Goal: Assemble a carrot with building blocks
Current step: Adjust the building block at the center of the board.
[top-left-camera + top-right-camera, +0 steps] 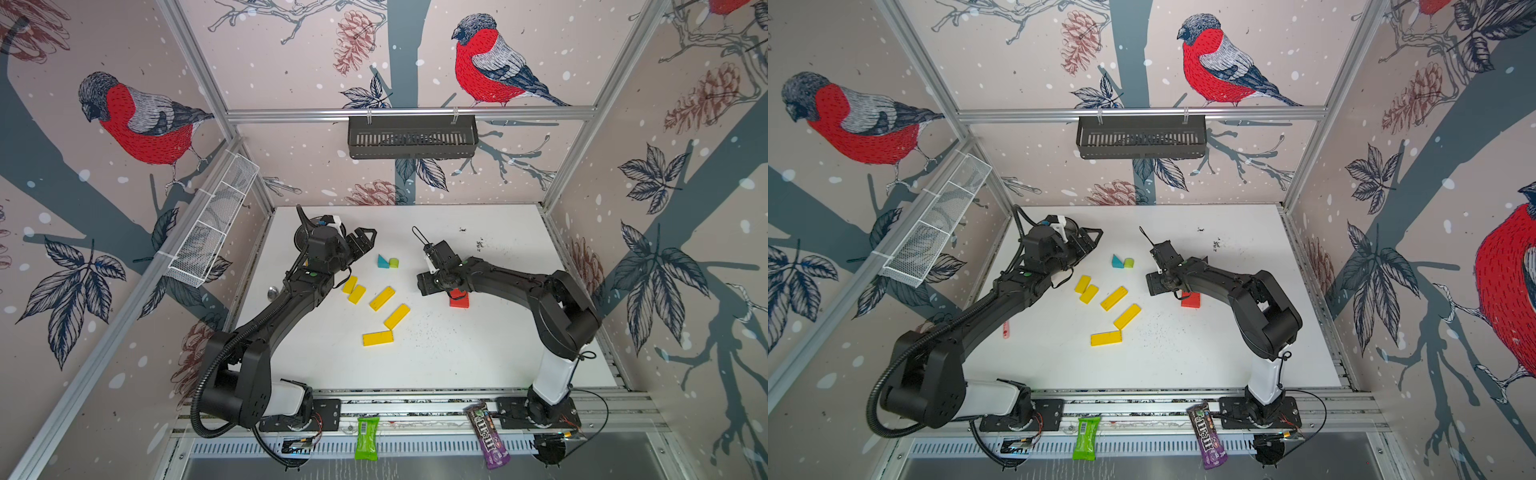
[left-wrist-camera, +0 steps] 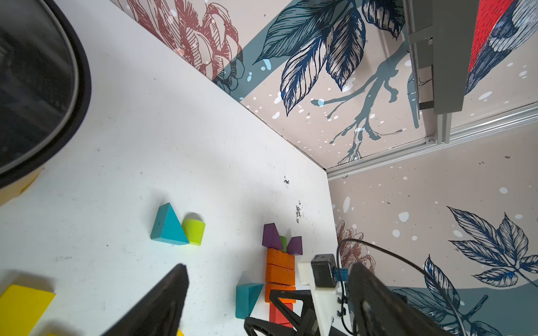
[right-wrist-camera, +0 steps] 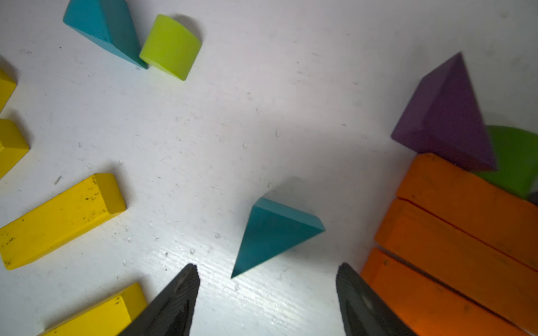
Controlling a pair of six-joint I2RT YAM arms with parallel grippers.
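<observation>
The walls [image 1: 291, 62] are pale pink paper with big birds [image 1: 141, 120] on them, red in front and grey on top, sitting on blue-grey branches [image 1: 407, 50]. There are brown pine cones [image 1: 353, 41] and dark leaves [image 1: 79, 286] and little white dots like snow. Shiny metal bars [image 1: 411, 112] run along the corners and across the back wall. A black basket [image 1: 411, 137] hangs from the back bar. A white wire basket [image 1: 212, 224] hangs on the side wall. The bench [image 1: 457, 365] is flat and white, with small dark specks [image 1: 480, 245] on it. The light is bright and even.
</observation>
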